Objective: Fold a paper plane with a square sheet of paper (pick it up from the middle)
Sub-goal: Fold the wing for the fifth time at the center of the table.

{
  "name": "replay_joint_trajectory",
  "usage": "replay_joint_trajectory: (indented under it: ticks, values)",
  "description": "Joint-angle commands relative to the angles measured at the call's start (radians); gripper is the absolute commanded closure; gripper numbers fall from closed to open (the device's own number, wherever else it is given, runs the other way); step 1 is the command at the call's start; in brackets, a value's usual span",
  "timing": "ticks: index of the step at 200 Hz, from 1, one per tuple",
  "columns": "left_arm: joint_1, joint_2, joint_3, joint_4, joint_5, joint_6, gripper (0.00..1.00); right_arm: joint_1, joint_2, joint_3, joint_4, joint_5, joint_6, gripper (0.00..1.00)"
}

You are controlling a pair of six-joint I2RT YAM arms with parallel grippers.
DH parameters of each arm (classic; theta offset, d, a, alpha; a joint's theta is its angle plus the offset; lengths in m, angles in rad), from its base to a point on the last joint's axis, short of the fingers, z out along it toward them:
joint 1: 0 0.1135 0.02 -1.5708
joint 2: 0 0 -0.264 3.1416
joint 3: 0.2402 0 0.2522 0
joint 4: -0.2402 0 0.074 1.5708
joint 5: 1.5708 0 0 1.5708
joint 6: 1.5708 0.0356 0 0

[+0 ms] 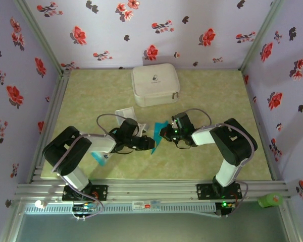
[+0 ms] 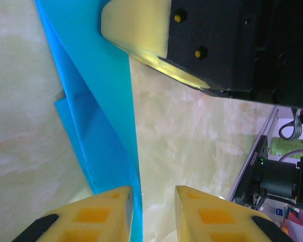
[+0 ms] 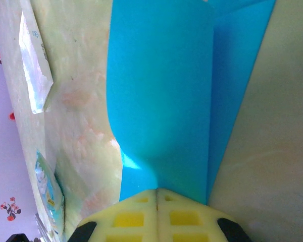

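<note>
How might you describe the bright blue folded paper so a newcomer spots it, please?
On the green marbled table, before the white zipped case, the right gripper pinches the blue folded paper. Unlike the pale plastic packet nearby, it is vivid and creased.

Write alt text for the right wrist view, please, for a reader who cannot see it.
The right gripper, its yellow fingers shut, pinches the folded blue paper, which rises creased above a pale marbled table. Two plastic packets lie along the left edge.

The table I worked at
My green marbled table (image 1: 91, 91) carried a white case (image 1: 155, 84) at its far side, a whitish square (image 1: 125, 112) mid-table, and a packet (image 1: 98, 157) near its front.
</note>
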Motion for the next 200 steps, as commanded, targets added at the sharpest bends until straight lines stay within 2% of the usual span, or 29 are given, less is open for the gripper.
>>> replay_joint_trajectory:
  ticks: [1,16,48,62,91,126,150,200]
  values:
    - [0.008,0.024,0.03,-0.001,-0.011,-0.015,0.75,-0.006,0.045,-0.007,-0.052,0.043,0.008,0.97]
    - [0.008,0.03,0.031,0.004,-0.007,-0.018,0.8,-0.005,0.044,-0.006,-0.052,0.043,0.008,0.97]
    - [0.008,0.056,0.031,-0.011,0.005,-0.013,0.81,-0.006,0.047,-0.004,-0.052,0.042,0.008,0.97]
    - [0.008,0.07,0.029,-0.006,0.02,-0.014,0.87,-0.006,0.049,-0.005,-0.051,0.043,0.008,0.97]
    - [0.008,0.082,0.015,-0.006,0.029,-0.012,0.93,-0.006,0.05,-0.006,-0.05,0.041,0.008,0.97]
    - [0.007,0.103,0.006,-0.011,0.059,-0.006,0.96,-0.006,0.06,-0.004,-0.053,0.043,0.006,0.97]
    - [0.008,0.111,-0.008,-0.016,0.069,-0.003,0.96,-0.006,0.068,-0.005,-0.057,0.047,0.01,0.97]
    - [0.006,0.1,-0.007,-0.082,0.07,0.026,0.9,-0.006,0.072,-0.003,-0.07,0.057,0.009,0.97]
